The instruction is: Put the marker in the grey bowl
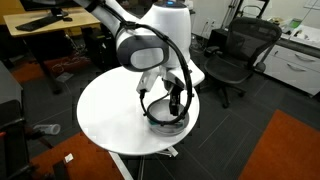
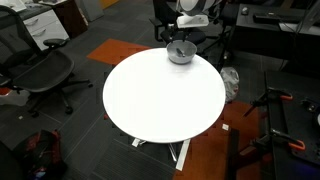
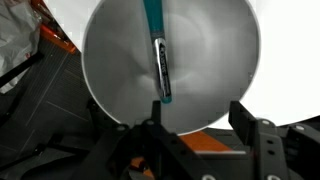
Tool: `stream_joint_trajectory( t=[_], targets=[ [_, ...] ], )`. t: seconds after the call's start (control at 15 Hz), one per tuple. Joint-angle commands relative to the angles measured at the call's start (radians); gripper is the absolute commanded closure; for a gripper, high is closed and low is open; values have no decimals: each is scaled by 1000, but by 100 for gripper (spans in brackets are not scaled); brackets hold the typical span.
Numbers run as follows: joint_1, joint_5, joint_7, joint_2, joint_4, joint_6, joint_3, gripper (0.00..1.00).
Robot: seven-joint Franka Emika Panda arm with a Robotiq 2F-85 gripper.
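**Marker in the bowl, tool spread above it**

In the wrist view the tool (image 3: 198, 128) hangs over the bowl with its fingers (image 3: 245, 120) spread wide and nothing between them. Just beyond them the marker (image 3: 160, 65) lies inside the grey bowl (image 3: 220, 60). Its dark end points toward the fingers and its teal end runs toward the rim. In an exterior view the bowl sits close to the edge of the round white counter (image 2: 160, 100), on the robot's side. A black office chair (image 1: 240, 50) stands farther off.
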Motion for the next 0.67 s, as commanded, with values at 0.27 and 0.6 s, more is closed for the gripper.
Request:
stream_joint_trajectory(
  t=[0.27,0.6],
  targets=[
    [5,9,-6,15,27,-4,-6,0],
    [5,9,-5,18,27,-4,-7,0]
  ],
)
